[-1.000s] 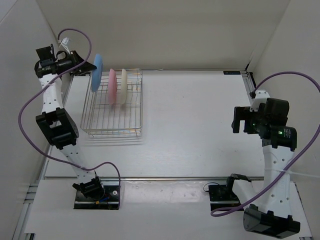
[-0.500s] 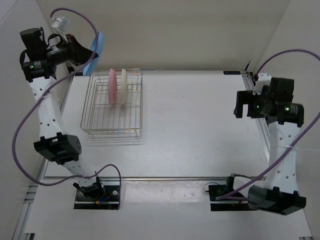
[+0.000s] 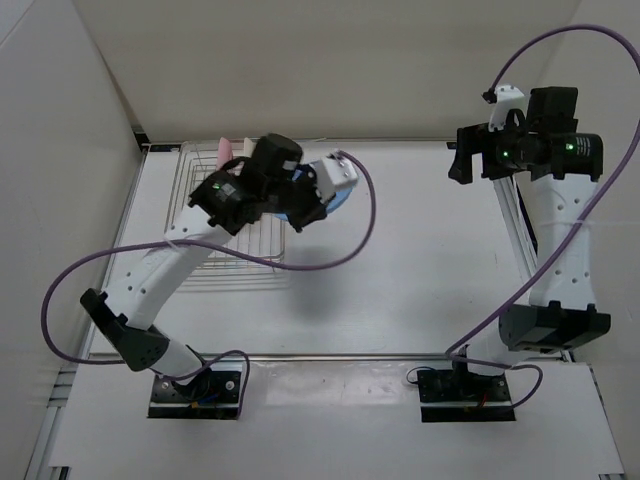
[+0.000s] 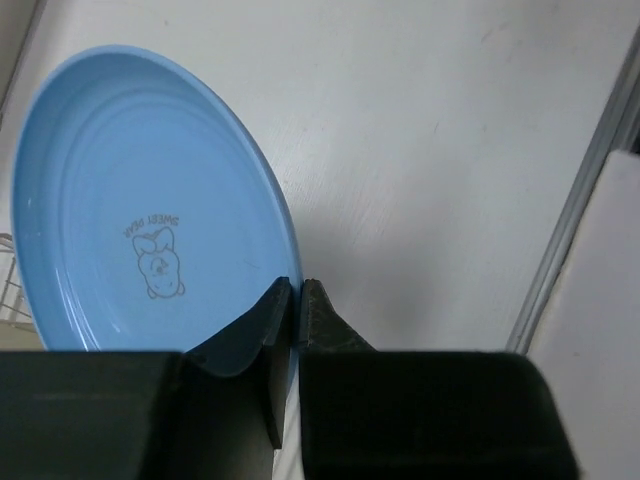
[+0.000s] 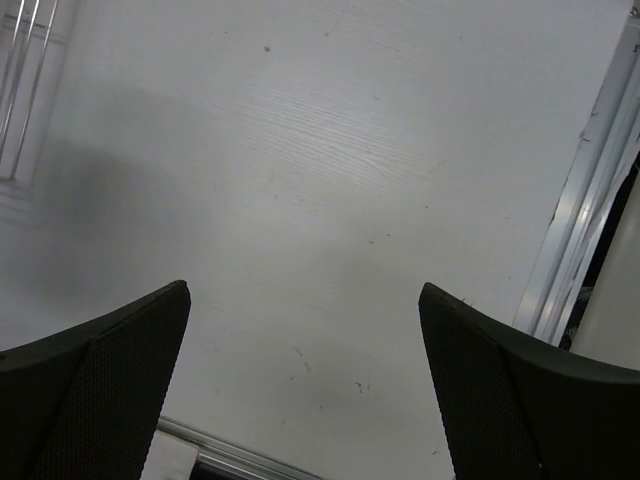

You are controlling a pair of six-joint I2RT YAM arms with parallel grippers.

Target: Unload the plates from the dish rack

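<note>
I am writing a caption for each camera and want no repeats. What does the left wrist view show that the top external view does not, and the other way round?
Only the left wrist view shows the small printed figure inside the blue plate, and the left gripper shut on its rim. Only the top external view shows the pink plate standing in the dish rack, and the right gripper, raised at the far right. Both show the blue plate held above the white table; from above, most of it is hidden.

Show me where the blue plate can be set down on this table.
Free: the broad bare table from the dish rack across to the right gripper. Crowded: the far-left corner, with rack and pink plate; the left gripper holds the blue plate right of the rack.
</note>
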